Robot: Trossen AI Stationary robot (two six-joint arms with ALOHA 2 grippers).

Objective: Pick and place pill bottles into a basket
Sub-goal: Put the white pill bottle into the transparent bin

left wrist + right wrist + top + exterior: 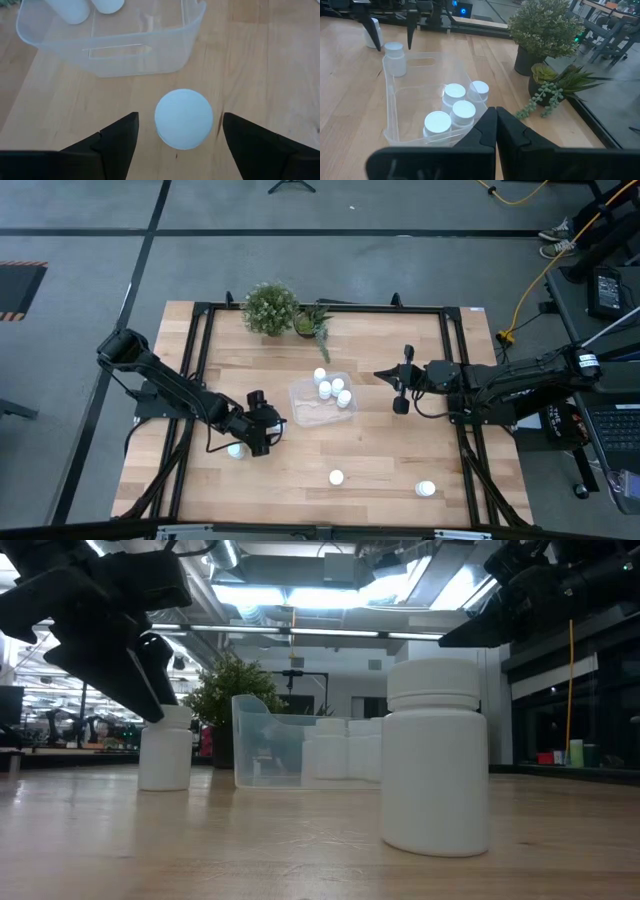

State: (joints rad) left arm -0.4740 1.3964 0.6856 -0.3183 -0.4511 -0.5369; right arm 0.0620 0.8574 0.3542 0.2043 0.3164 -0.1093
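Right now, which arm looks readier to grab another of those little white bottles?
Probably the left: its gripper is open around a loose bottle beside the tray. The right gripper is shut, near the tray.

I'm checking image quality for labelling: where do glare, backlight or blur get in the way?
Low view: bright ceiling lights put the left gripper in silhouette, and the near bottle looms large. Left wrist view: the bottle between the fingers looks soft-edged. High view: even light, no glare on the tray.
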